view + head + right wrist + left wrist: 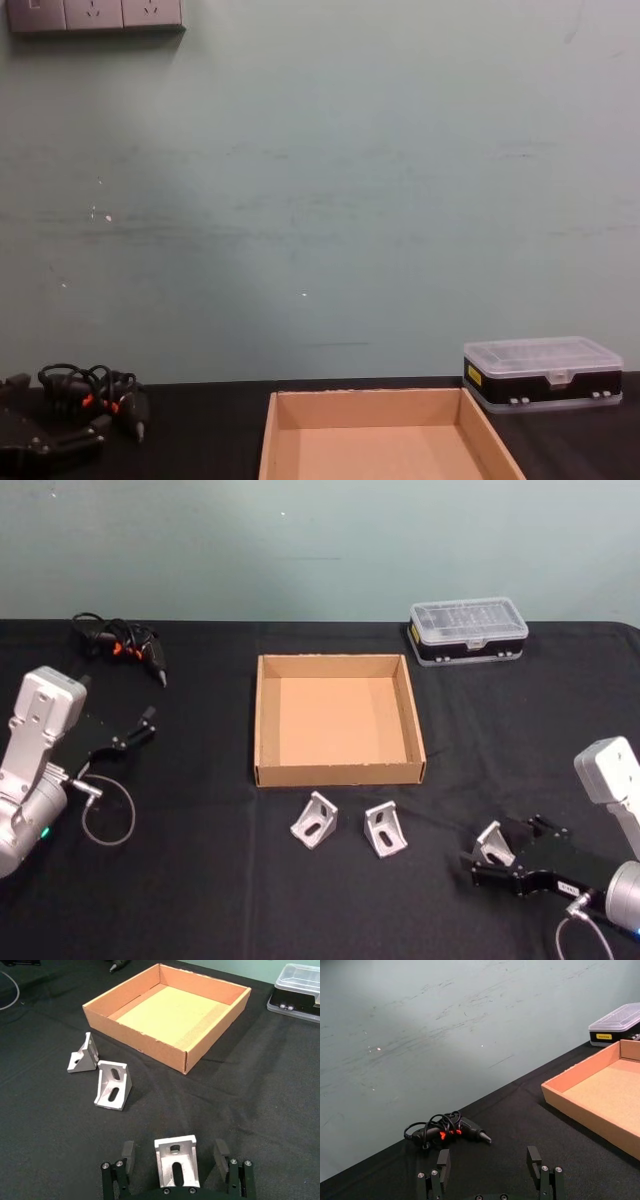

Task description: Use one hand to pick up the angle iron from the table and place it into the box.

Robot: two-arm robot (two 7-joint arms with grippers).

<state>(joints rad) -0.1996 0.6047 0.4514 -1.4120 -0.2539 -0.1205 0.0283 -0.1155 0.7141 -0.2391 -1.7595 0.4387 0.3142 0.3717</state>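
Note:
Three silver angle irons lie on the black table [200, 880] in front of the tan cardboard box [340, 773]. Two of them [314, 820] [385, 829] sit near the box's front wall. The third angle iron [491, 843] stands between the fingers of my right gripper [497, 858], low over the table at the front right. In the right wrist view this angle iron [176, 1166] has a gap to the fingers [127, 1154] on each side, so the right gripper [175, 1156] is open. My left gripper [140, 727] hovers open at the left, holding nothing.
A clear-lidded black case [468, 631] stands behind the box's right corner. A black tool with a coiled cable [125, 643] lies at the far left. The box [135, 1030] holds nothing. Open tabletop runs between the box and both arms.

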